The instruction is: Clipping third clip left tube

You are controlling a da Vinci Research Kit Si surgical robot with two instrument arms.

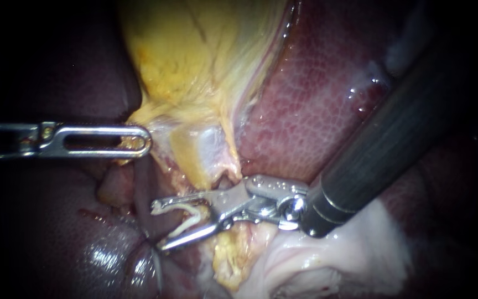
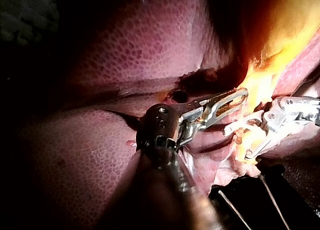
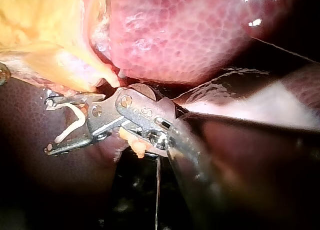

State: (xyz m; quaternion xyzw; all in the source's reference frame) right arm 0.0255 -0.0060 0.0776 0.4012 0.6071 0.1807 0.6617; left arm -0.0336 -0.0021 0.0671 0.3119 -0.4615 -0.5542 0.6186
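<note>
While right instrument's [image 1: 160, 227] jaws gape, clip [image 1: 186, 205] spans them.

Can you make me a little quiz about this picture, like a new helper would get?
1. True or false: the left tool is holding the yellow tissue.
2. What sits between the right tool's jaws? A) a white clip B) a needle C) nothing at all
3. Fill in: the speckled dark red organ behind both tools is the ____.

Key: 1 true. 2 A. 3 liver.
</note>
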